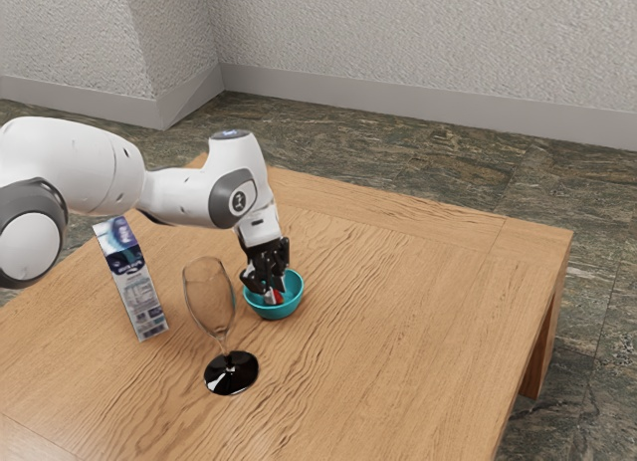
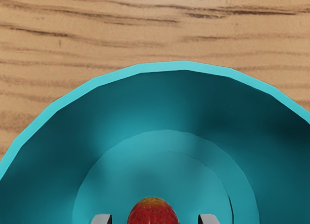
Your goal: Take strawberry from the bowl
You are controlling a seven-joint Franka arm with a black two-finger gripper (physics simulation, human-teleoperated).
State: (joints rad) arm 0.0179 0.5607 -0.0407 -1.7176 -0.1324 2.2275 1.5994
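Strawberry in the teal bowl, flanked by parted jaws.
The red fruit is framed between the two fingertips of the black gripper — a gap can be seen on either side, so the jaws are open and nothing is gripped. The fingertips are held low within the bowl, which is set on the wooden table — near a stemmed glass and a printed carton.
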